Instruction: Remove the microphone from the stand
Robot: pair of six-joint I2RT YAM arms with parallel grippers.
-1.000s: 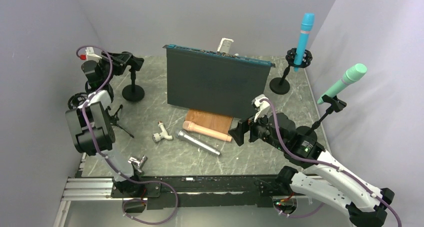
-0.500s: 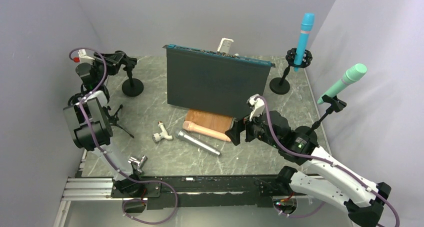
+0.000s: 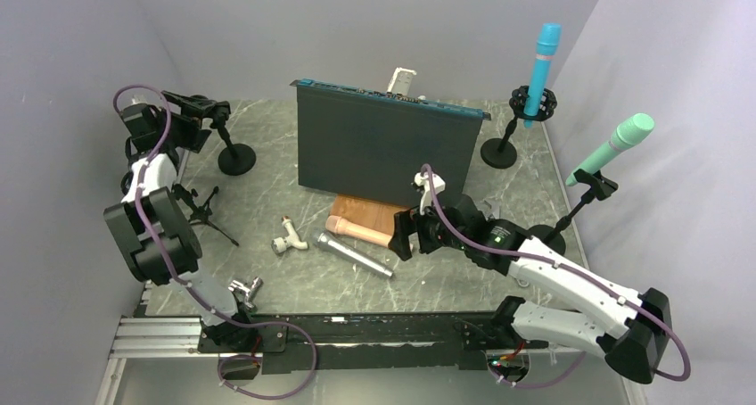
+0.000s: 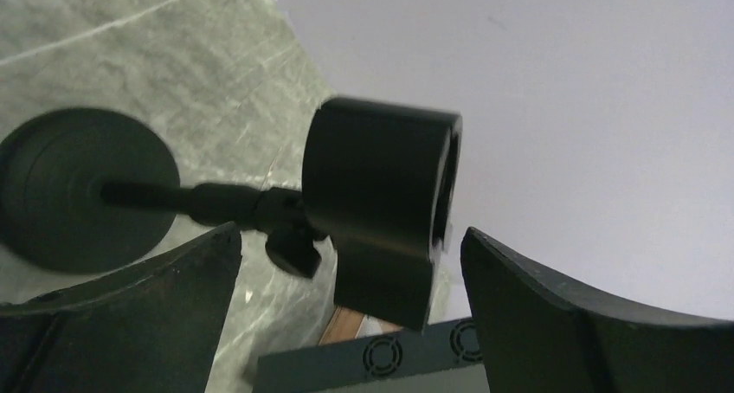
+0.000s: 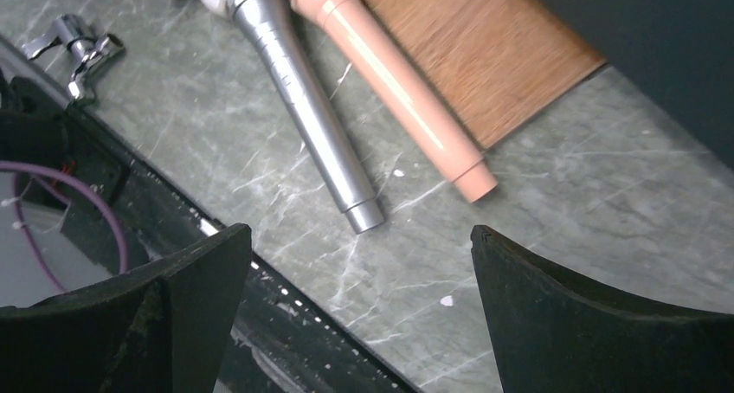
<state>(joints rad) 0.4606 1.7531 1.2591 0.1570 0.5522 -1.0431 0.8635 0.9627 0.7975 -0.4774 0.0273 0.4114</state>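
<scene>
Marble table [image 3: 294,280]: stand clip [image 4: 381,185] inside spread left pincer [image 4: 350,231]; silver microphone [image 5: 303,107] lying below spread right pincer [image 5: 359,230].

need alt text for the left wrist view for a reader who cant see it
An empty black microphone clip on its stand sits framed by the open left pincer. The round base rests on the marble table at left; a pale wall fills the right.
</scene>
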